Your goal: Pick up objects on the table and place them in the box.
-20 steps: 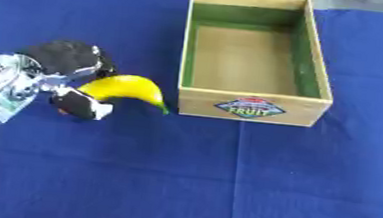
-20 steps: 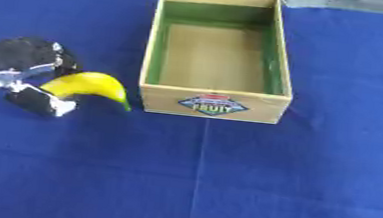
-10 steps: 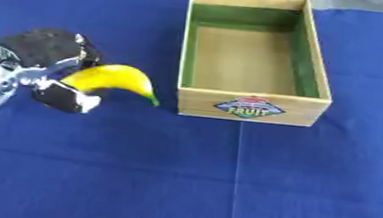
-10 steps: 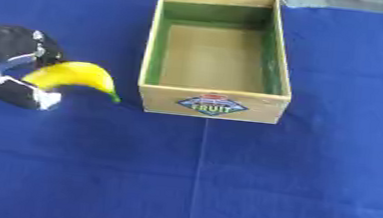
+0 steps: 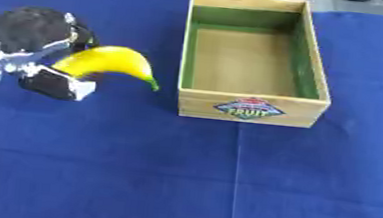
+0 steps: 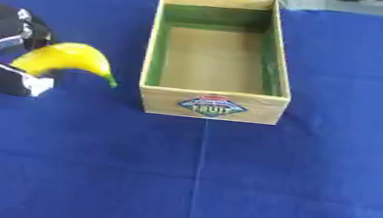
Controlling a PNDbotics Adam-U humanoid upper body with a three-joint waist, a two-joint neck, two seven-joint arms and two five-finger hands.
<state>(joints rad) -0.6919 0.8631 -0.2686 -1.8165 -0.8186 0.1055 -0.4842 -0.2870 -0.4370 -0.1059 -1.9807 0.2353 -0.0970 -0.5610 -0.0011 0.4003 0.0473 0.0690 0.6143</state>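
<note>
Left hand (image 5: pixel 38 51) is gripping a yellow banana (image 5: pixel 104 61), fingers and thumb curled round the end away from its green tip, and is carrying it up and away from the blue tablecloth (image 5: pixel 179 180). A second ago the hand sat lower; now it is sitting higher in both views, and the fruit's curve is arching upward with its green tip pointing down toward the wooden box (image 5: pixel 252 59). That rise suggests the lift is under way and the carry toward the box is yet to start. Just to the right of the banana's tip, the box is standing open and empty, its near wall showing a fruit label (image 5: pixel 250 108). No right hand is showing in either view.
</note>
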